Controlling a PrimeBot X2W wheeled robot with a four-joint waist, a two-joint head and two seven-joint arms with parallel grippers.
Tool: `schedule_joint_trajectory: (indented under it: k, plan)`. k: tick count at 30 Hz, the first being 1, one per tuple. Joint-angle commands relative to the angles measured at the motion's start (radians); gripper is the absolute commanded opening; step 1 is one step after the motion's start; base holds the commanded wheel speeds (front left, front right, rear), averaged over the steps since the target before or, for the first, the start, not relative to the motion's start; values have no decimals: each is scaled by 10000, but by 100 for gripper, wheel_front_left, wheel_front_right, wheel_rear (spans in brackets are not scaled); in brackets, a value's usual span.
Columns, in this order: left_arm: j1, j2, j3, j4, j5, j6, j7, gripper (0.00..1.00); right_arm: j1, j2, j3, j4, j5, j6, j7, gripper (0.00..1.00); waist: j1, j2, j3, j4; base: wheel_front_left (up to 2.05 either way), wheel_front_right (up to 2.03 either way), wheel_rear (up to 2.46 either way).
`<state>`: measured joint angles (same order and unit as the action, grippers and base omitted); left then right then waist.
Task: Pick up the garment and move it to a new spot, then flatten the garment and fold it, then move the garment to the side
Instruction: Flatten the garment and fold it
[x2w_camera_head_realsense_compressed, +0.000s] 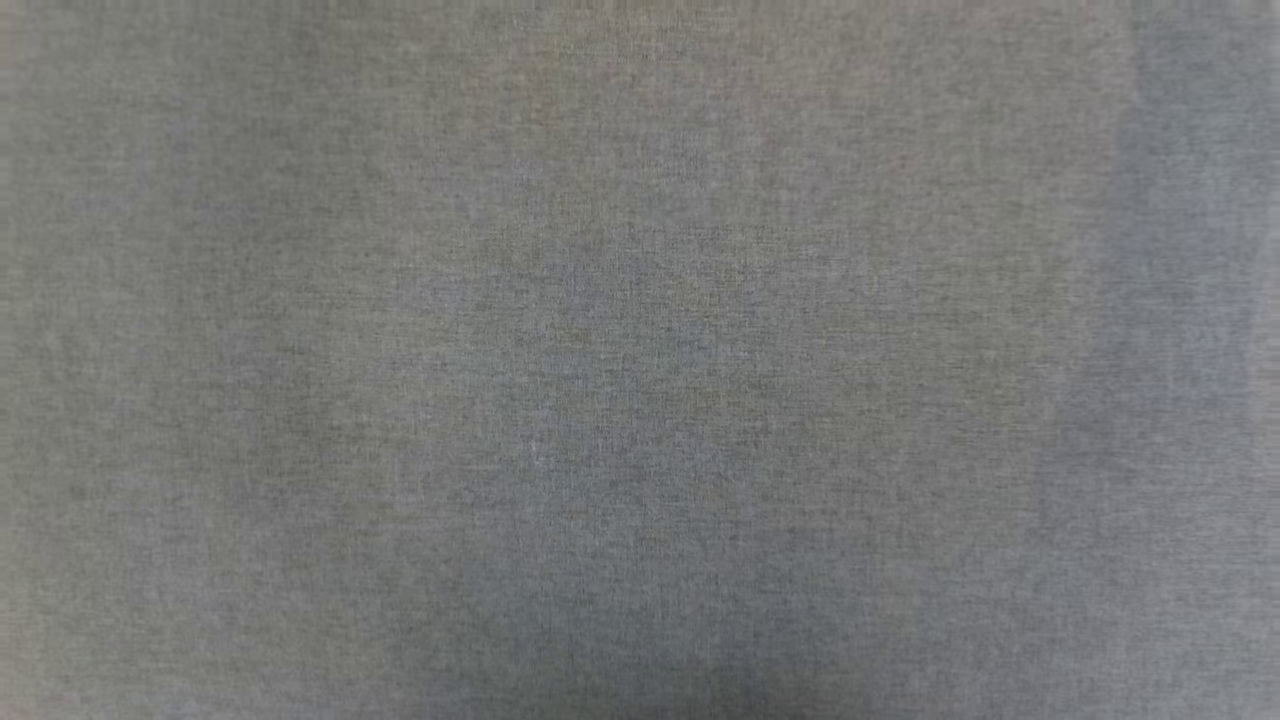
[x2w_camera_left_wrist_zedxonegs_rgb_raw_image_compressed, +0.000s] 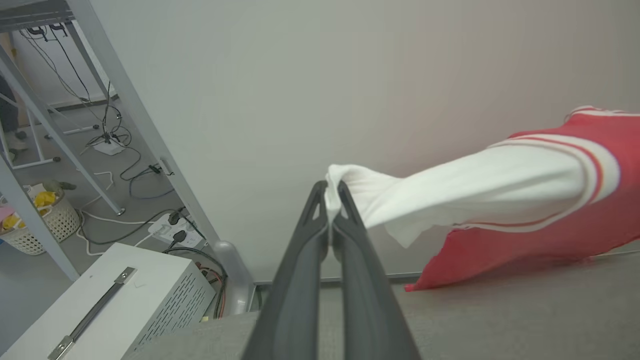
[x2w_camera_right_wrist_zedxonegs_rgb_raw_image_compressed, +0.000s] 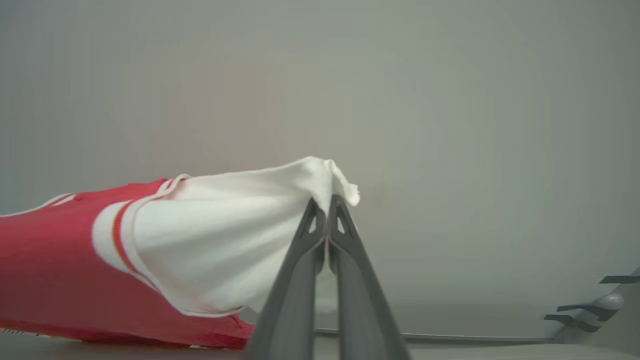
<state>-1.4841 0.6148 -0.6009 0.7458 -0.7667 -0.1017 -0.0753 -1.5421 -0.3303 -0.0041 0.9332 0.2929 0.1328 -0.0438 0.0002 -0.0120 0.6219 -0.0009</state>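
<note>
Stretching taut: red, white-sleeved jersey T-shirt (x2w_camera_left_wrist_zedxonegs_rgb_raw_image_compressed: 500, 200) over grey fabric worktop (x2w_camera_left_wrist_zedxonegs_rgb_raw_image_compressed: 500, 320), pale wall (x2w_camera_left_wrist_zedxonegs_rgb_raw_image_compressed: 300, 75) behind. Left hand (x2w_camera_left_wrist_zedxonegs_rgb_raw_image_compressed: 331, 197) and right hand (x2w_camera_right_wrist_zedxonegs_rgb_raw_image_compressed: 327, 210) clamp its sleeves.

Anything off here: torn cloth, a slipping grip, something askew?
Nothing stands out. The left gripper and the right gripper are each shut on the tip of a white sleeve of the garment. The garment hangs spread from them, its lower red edge reaching the grey surface. No tear or stain is visible.
</note>
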Motion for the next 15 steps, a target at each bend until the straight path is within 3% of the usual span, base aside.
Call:
schedule_joint_trajectory:
  k: [1, 6, 9, 15]
  plan:
    - [577, -12, -24, 79, -97, -5, -169, 0, 438, -20, 24, 98, 183, -21, -150, 0, -2, 120, -534, -102, 0, 0, 0]
    - [2364, -201, -253, 109, -418, -49, -459, 0, 1836, 74, 478, 200, 861, -21, -188, 0, -2, 120, -1399, -99, 0, 0, 0]
    - [3542, -332, -434, 67, -638, -84, -581, 0, 3027, -182, 1054, -50, 1387, -21, -151, 0, -2, 120, -2011, -83, 0, 0, 0]
    - [5867, -630, -632, -275, -1156, 63, -813, 0, 5930, -734, 2334, -1552, 3336, -21, 413, 0, -2, 120, -3322, 34, 0, 0, 0]
